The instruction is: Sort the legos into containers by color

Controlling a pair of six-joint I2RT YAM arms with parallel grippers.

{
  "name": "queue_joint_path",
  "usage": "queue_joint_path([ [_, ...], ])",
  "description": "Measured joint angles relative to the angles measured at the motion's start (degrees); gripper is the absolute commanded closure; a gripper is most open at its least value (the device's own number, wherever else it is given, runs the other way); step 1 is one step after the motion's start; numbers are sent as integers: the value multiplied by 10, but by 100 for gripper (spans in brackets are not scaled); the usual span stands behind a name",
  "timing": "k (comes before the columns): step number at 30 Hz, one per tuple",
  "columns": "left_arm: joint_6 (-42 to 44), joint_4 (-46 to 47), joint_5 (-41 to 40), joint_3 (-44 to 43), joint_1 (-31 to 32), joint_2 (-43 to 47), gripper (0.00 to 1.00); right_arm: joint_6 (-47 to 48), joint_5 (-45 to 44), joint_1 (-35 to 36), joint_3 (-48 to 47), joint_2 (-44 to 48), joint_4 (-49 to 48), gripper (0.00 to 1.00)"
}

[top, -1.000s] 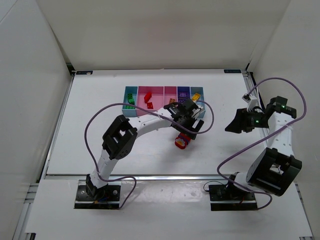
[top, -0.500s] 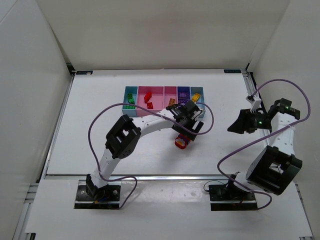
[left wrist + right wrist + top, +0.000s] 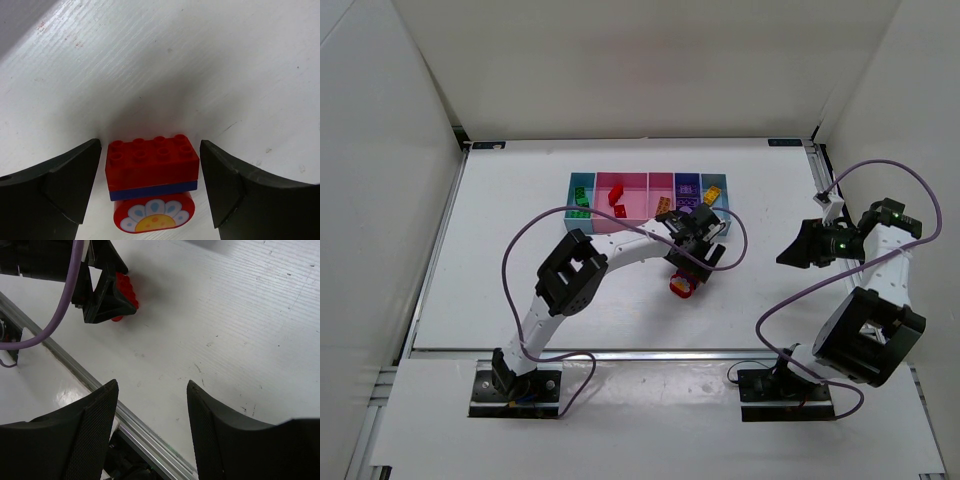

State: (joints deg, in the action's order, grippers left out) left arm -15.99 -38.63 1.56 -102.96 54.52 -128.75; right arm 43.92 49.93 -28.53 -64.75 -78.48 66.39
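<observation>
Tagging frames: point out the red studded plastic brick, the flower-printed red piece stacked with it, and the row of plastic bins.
Red studded plastic brick [image 3: 152, 159]: left wrist view, studded top.
Flower-printed red piece [image 3: 154, 219]: left wrist view, flower print.
Row of plastic bins [image 3: 638, 200]: top view, bare pink floor.

red lego half hidden under left gripper

Was a robot lab cell: white bench boxed in by plain white panels, cabled arms bolted along its near edge.
</observation>
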Motion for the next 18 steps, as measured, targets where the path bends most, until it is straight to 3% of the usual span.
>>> queue_joint_path([
  [5,0,1,-3,-1,0,0,14,0,0,0,0,-1,0,39],
  [8,-2,1,-4,-1,0,-1,26,1,2,-2,0,-7,1,41],
  [13,0,2,-4,-2,0,-1,60,2,2,-3,0,-9,1,42],
  [15,0,2,-5,-2,0,-1,65,3,3,-3,0,-9,1,43],
  [16,0,2,-8,-2,0,-1,72,3,4,-3,0,-9,1,44],
  [18,0,1,-16,-2,0,-1,75,2,8,-3,0,-9,1,44],
])
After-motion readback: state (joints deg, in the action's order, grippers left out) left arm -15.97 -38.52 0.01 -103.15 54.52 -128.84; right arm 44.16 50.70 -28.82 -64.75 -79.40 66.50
